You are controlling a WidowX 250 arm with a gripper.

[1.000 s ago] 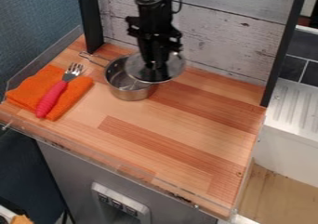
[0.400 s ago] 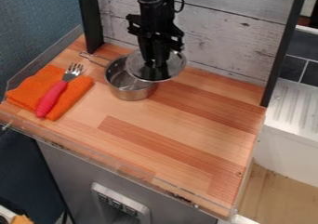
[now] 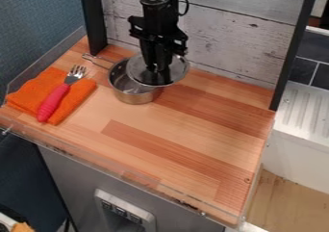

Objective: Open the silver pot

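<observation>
The silver pot (image 3: 136, 99) sits on the wood top (image 3: 193, 130). Its round lid (image 3: 136, 72) is not on straight. It is over the back right part of the pot, as the camera looks, and it pokes out past that side. The front left part of the pot is open, so you can see in. I can't tell if the lid's edge touches the pot.

The black gripper (image 3: 158, 77) points down at the middle of the lid, so the lid is right at the jaws, not off to one side. I can't tell how wide the jaws are, or if they have hold of the lid. The lid is round, so it has no long way to line up with. The pot's thin handle (image 3: 97, 61) sticks out at the back left of the pot, away from the lid.

I think the pot is partly open now. The next move should take the lid more to the right, away from the pot and its handle. If the grip is bad, the lid could drop back on the pot.

Left of the pot, a red fork (image 3: 54, 101) lies on an orange cloth (image 3: 27, 94).
</observation>
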